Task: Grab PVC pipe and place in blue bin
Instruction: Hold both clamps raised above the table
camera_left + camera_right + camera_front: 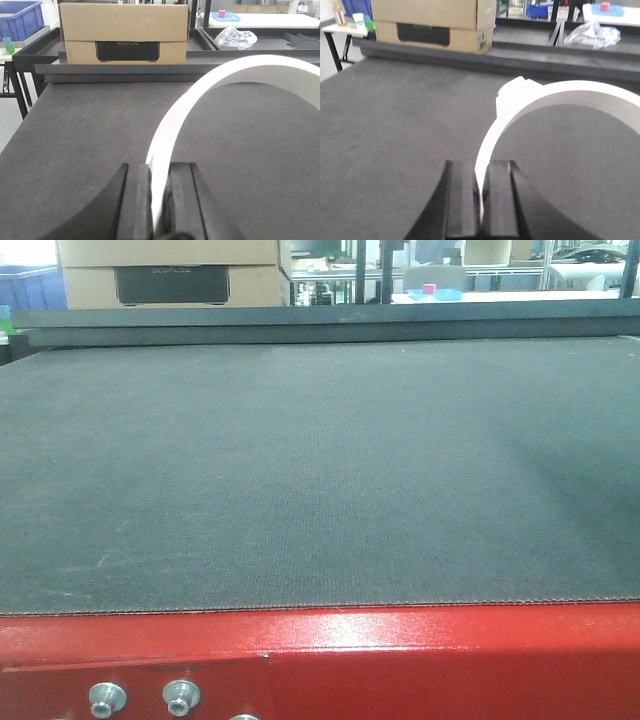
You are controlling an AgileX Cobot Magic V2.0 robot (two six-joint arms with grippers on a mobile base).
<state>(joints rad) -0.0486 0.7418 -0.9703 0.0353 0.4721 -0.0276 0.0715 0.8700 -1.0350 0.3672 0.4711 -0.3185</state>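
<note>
In the left wrist view a white curved PVC pipe (225,75) arcs up and to the right from between my black fingers. My left gripper (159,167) is shut on its thin wall, above the black mat. The right wrist view shows a similar white pipe (560,95), with a lug on its top, and my right gripper (481,162) shut on its wall. I cannot tell whether both hold the same piece. A blue bin (20,17) stands far off at the back left. The front view shows neither gripper nor pipe.
A black mat (320,470) covers the table, with a red frame (400,660) at its near edge. A cardboard box (124,34) stands on the raised ledge at the far side. A crumpled clear plastic bag (236,37) lies behind on the right.
</note>
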